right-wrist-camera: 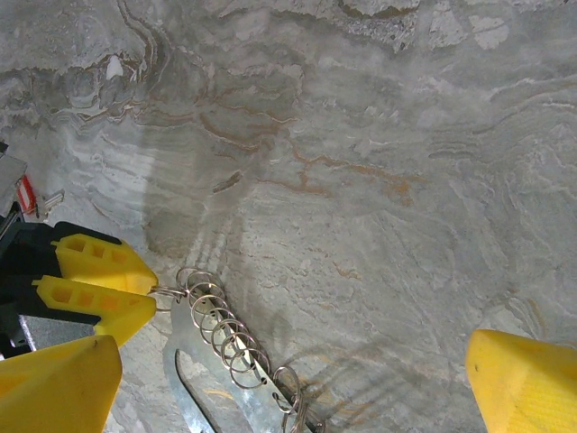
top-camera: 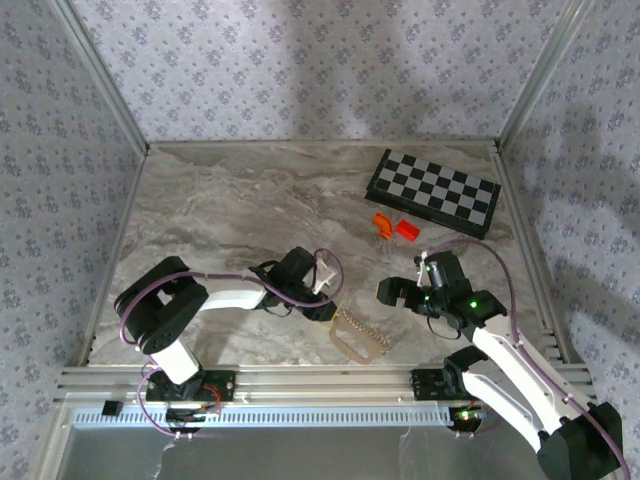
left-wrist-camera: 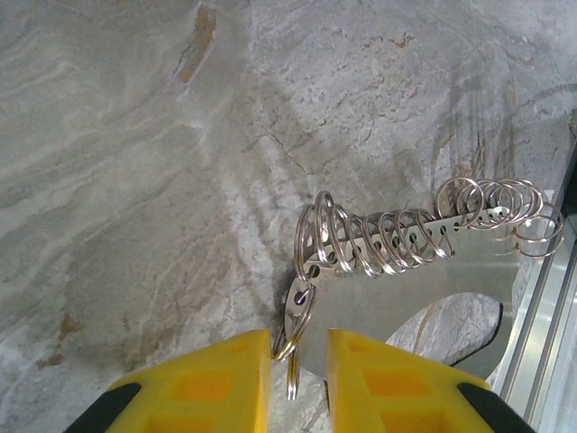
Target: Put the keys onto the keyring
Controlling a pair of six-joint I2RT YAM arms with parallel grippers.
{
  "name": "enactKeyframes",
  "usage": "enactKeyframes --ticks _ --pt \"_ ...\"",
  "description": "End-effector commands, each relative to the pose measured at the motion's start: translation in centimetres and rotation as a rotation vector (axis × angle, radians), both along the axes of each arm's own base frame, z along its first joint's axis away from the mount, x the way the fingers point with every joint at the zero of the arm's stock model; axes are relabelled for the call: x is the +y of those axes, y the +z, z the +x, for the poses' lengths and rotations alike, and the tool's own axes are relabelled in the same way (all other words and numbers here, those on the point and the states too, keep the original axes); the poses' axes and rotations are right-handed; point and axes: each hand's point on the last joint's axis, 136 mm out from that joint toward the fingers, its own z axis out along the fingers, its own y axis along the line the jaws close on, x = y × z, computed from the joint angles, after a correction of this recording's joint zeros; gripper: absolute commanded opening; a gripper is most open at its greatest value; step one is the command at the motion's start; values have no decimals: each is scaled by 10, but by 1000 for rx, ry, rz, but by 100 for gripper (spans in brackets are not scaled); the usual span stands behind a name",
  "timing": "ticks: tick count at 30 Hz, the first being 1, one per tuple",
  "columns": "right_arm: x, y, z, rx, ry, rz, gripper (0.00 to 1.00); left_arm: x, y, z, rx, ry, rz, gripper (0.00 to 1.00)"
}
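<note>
Silvery looped keyring on metal plate

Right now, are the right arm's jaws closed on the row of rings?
No, the right arm's jaws stand wide apart in its wrist view, with the rings lying on the table between them.
</note>
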Motion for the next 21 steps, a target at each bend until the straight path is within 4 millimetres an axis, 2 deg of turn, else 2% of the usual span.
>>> enactKeyframes --ticks 1,7,12,21 --pt "-3 9 2 -23 -4 -10 100 -4 0 -2 -5 -24 -4 21" --pt "-4 12 2 -29 -7 -9 100 0 -2 -3 -8 -18 14 20" --pt "-5 14 3 -33 -11 -9 100 4 -3 -5 -6 -11 19 26" --pt "-6 21 5 -56 -20 -1 100 8 -9 -11 3 -9 38 27"
